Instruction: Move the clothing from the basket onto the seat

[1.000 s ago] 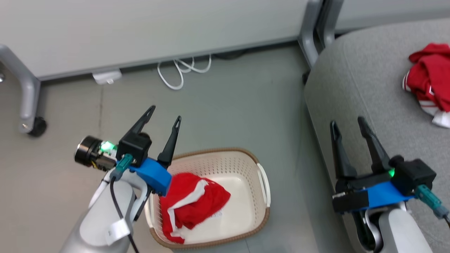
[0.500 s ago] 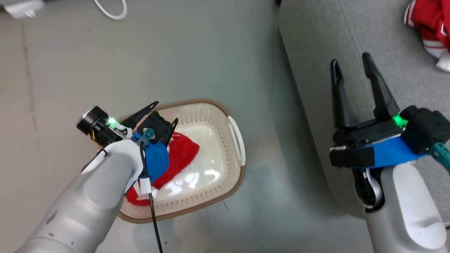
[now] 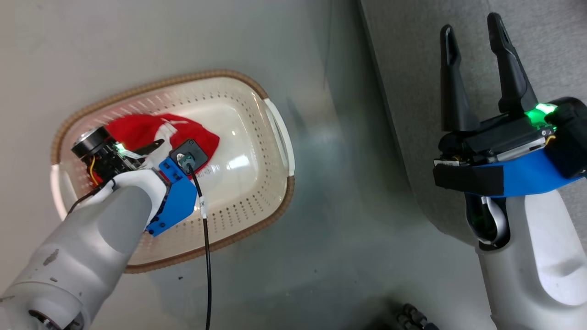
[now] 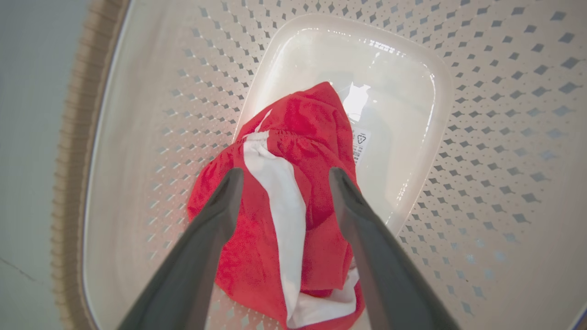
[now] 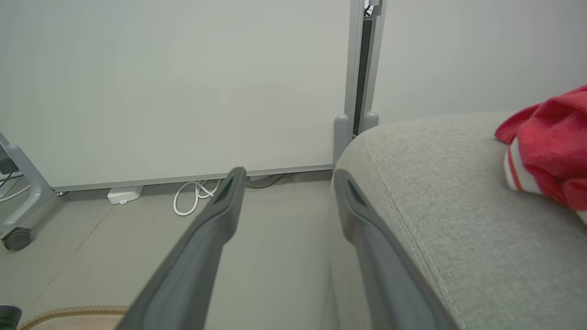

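The step in hand is judged to be the pick of the last piece of clothing. The seat [image 3: 412,91], on the robot's right of the basket, is the target. One red garment [image 5: 550,146] is already laid on it, so the bare upholstery beside that piece should be kept for the drop. The basket [image 3: 257,87] is set on the floor, and its perforated wall should be cleared by the fingers so that no tip is caught in a hole. The other garment [image 4: 302,137] is bunched on the basket's bottom, toward one end. It is straddled by the left gripper [image 4: 284,173], whose jaws are spread wide with nothing gripped. Whether the tips already touch the cloth cannot be told. The jaws should be sunk into the thickest fold, across the white stripe, and closed on several layers, so that the piece is lifted whole and not trailed. The right gripper [image 3: 471,23] is held wide apart and empty above the seat's edge.

The seat is rounded and covered in light grey woven cloth, with a seam run along its curve. The basket is a rounded rectangle of glossy cream plastic, pierced with small diamond holes, rimmed in a brown woven pattern and fitted with white handles. The garments are soft, slightly napped and limp, with gathered edges and white trim. A small printed label [image 4: 361,142] is seen on the basket's bottom.
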{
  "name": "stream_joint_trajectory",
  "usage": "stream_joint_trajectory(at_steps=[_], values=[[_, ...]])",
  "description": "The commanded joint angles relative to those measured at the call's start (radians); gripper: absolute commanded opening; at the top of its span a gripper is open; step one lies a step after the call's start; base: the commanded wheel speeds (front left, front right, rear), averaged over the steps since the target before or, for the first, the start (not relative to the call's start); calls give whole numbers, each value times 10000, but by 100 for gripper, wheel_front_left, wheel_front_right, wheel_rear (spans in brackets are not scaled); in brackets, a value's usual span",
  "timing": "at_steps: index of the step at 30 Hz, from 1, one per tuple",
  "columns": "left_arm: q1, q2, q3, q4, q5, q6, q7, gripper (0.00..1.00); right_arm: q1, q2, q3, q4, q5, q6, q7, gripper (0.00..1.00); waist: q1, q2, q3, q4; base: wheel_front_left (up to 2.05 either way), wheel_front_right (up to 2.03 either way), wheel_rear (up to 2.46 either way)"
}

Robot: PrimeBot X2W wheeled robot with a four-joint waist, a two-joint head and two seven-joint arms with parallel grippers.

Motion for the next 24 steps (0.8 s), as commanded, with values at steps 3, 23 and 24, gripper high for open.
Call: stream_joint_trajectory(at_steps=[3,23,24], values=[[-378,246,-568,256,47,-5,598,100,-329,39,52,-252,38,1,3,100,-2,1,942,-295,0,0,0],[-1790,435,-898,1018,1103,-6,1729,100,-465,60,34,-1395,326,1,3,100,-2,1,2846,-740,0,0,0],[-1772,420,-901,1047,1075,-5,1741,100,-475,60,18,-1406,350,1,3,100,-2,1,2869,-754,0,0,0]])
